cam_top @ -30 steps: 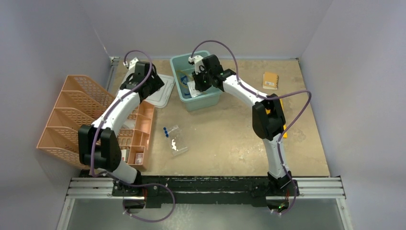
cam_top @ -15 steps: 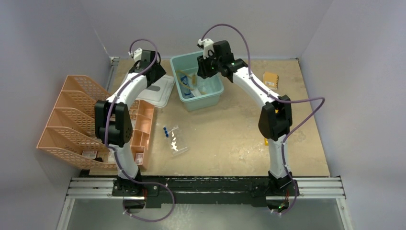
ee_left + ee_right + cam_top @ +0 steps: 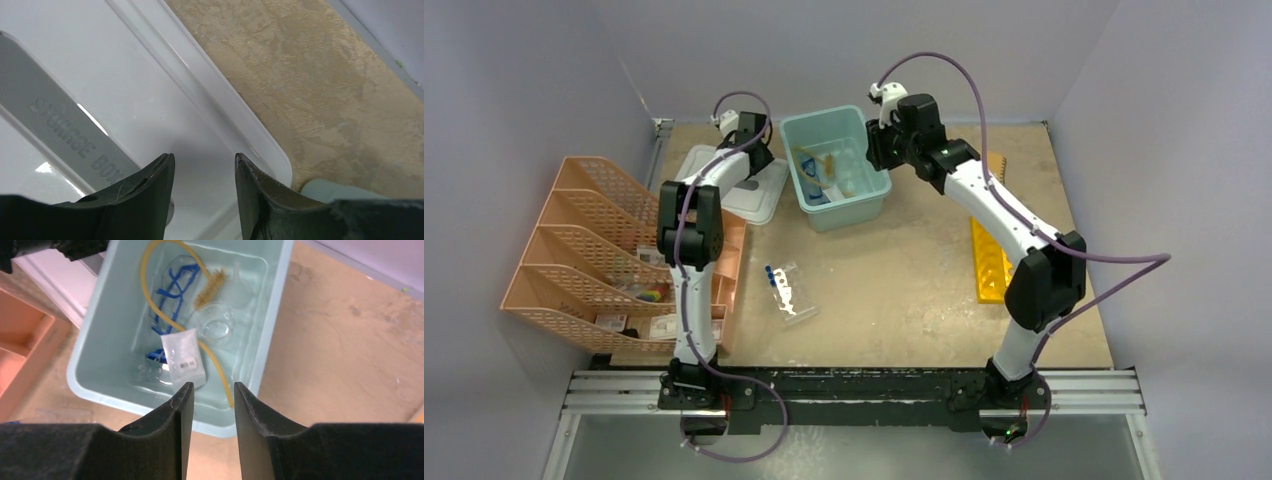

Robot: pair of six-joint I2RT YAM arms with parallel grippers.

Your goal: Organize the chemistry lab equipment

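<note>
A teal bin [image 3: 270, 325] holds amber rubber tubing [image 3: 216, 365], blue-framed safety glasses [image 3: 172, 287], a white packet [image 3: 184, 357], a glass dish [image 3: 216, 322] and a brown brush [image 3: 209, 287]. My right gripper [image 3: 210, 390] is open and empty, high above the bin's near right rim; it also shows in the top view [image 3: 881, 152]. My left gripper [image 3: 204, 160] is open and empty, close over the white storage-box lid [image 3: 125, 80] left of the bin [image 3: 864, 205]. A clear bag of blue-capped tubes [image 3: 786, 292] lies on the table in front of the bin.
Peach organizer trays [image 3: 574, 250] stand along the left, with a compartment tray [image 3: 724, 270] beside them. A yellow flat piece [image 3: 989, 262] lies on the right. A small brown notebook [image 3: 998, 160] is mostly hidden behind my right arm. Walls close in the back and sides.
My right gripper has risen out of the bin and moved right, empty. My left arm has stretched back, so its gripper is over the lid's far end. The yellow piece has come into view.
</note>
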